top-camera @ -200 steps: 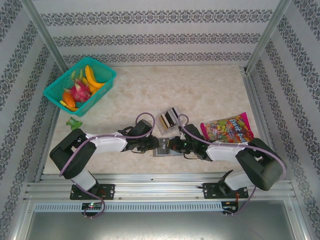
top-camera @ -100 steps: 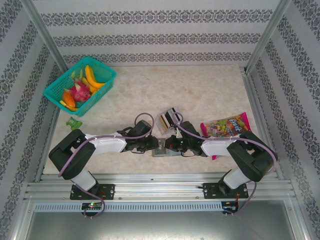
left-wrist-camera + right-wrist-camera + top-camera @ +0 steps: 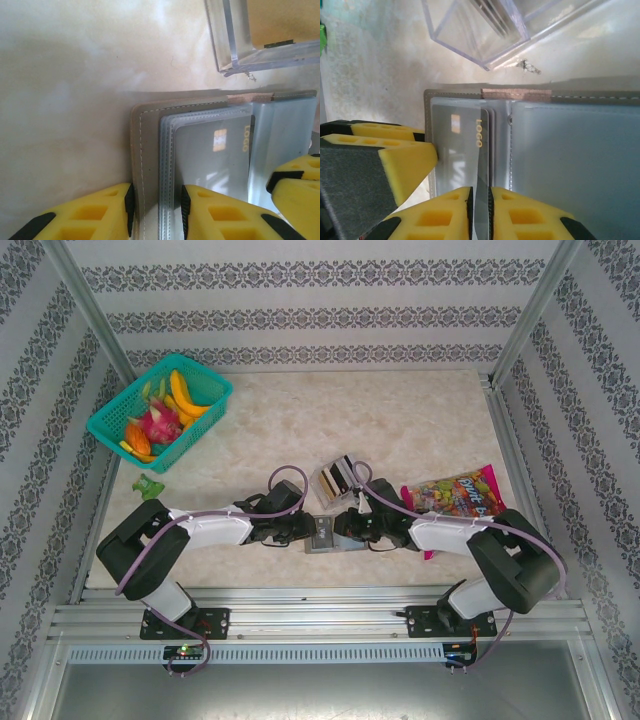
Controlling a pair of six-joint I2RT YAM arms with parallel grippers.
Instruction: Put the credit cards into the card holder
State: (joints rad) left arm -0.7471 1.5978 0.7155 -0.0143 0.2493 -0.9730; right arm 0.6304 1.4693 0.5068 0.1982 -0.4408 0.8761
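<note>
1. The left gripper point(image 3: 157, 200) stands part open over the card holder's left edge, with the cover edge and clear sleeves between its pads.
2. The right gripper point(image 3: 480, 197) stands a sliver apart around a thin sheet at the holder's middle; whether it pinches I cannot tell.
3. A clear tray point(image 3: 470, 35) with spare cards point(image 3: 340, 477) sits just beyond the holder; a candy bag point(image 3: 455, 492) lies to the right.
4. The holder lies open and flat on the table point(image 3: 400, 420) between both grippers, long axis left to right; a credit card point(image 3: 210, 160) marked LOGO sits in a sleeve.
</note>
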